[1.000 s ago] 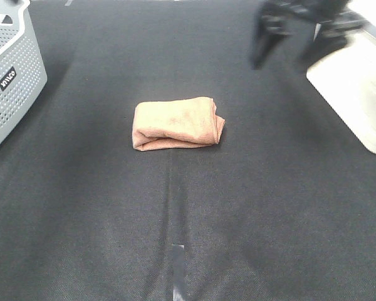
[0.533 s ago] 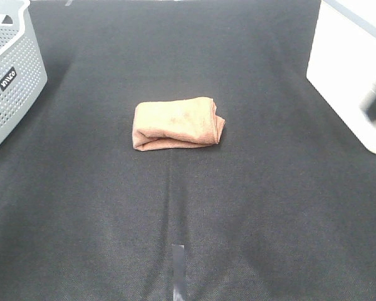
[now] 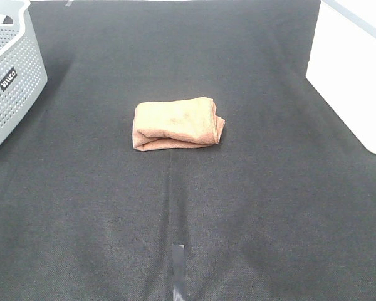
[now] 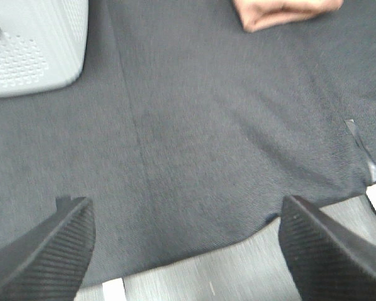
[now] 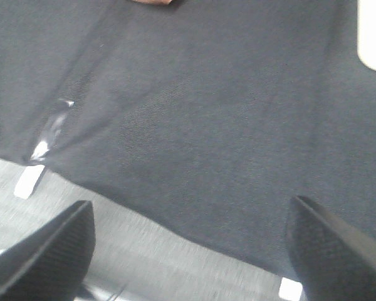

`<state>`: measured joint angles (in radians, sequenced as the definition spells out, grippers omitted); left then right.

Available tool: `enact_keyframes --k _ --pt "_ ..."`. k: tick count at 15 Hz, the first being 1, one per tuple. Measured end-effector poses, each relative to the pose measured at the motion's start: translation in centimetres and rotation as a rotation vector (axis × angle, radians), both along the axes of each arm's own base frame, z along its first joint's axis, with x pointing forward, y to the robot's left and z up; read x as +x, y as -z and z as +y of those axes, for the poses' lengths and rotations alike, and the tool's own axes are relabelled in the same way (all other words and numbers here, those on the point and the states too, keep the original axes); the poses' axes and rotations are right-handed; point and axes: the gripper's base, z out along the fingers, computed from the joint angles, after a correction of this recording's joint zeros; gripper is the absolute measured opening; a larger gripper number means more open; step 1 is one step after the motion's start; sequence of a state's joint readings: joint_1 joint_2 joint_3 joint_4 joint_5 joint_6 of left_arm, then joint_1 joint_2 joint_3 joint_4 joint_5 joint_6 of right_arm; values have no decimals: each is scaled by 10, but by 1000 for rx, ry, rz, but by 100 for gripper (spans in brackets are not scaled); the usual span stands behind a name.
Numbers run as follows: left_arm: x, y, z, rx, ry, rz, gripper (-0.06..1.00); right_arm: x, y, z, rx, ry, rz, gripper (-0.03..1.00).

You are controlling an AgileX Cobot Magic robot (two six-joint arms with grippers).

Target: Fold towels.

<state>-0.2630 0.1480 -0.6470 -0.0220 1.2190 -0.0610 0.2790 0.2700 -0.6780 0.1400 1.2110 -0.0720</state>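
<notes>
From the high exterior camera the towel (image 3: 177,123) lies alone near the middle of the black cloth-covered desk (image 3: 250,207), already doubled over into a thick, rounded bundle, with a grey perforated basket (image 3: 12,75) at the left edge and a white bin (image 3: 354,81) at the right; neither arm shows in this view. The fold looks done or nearly so, so the step in hand seems to be standing off and checking the result — if another fold is wanted, it would pay to approach low from the near side, take the two loose corners cleanly and press the layers flat, since the right end of the bundle bulges and looks ready to spring open. The left wrist camera adds what the high view lacks: the left tool (image 4: 187,238) hangs with its ribbed fingers (image 4: 53,248) spread wide and nothing between them, above the near edge of the black cloth where bare grey desk and white tape marks begin, with only a corner of the towel (image 4: 282,11) far ahead and the basket (image 4: 34,47) off to one side. The right wrist camera shows the right tool (image 5: 189,241) equally wide apart and empty — over the same cloth edge, with a sliver of towel (image 5: 151,2) at the far margin and a corner of the bin (image 5: 373,31).
</notes>
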Motion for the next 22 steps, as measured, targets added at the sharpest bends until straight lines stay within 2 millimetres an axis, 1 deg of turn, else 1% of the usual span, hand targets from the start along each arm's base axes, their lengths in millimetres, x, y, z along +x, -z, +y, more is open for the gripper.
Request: enact_keyframes --k 2,4,6,9,18,20,22 --pt "-9 15 2 22 26 -43 77 -14 16 -4 18 2 -63 78" --pt "-7 26 -1 15 60 -59 77 -19 30 -6 37 5 -129 78" --pt "-3 24 -5 10 97 -122 76 -15 36 -5 33 -2 -149 78" --pt "1 28 -8 4 125 -139 76 -12 38 -4 27 -9 -168 78" --pt "2 28 -8 5 127 -149 76 -12 38 -4 24 -13 -176 78" --pt "2 28 -9 7 67 -148 76 -13 38 -4 25 1 -184 78" --pt "1 28 -9 13 -35 -164 76 -15 38 -4 26 78 -206 78"
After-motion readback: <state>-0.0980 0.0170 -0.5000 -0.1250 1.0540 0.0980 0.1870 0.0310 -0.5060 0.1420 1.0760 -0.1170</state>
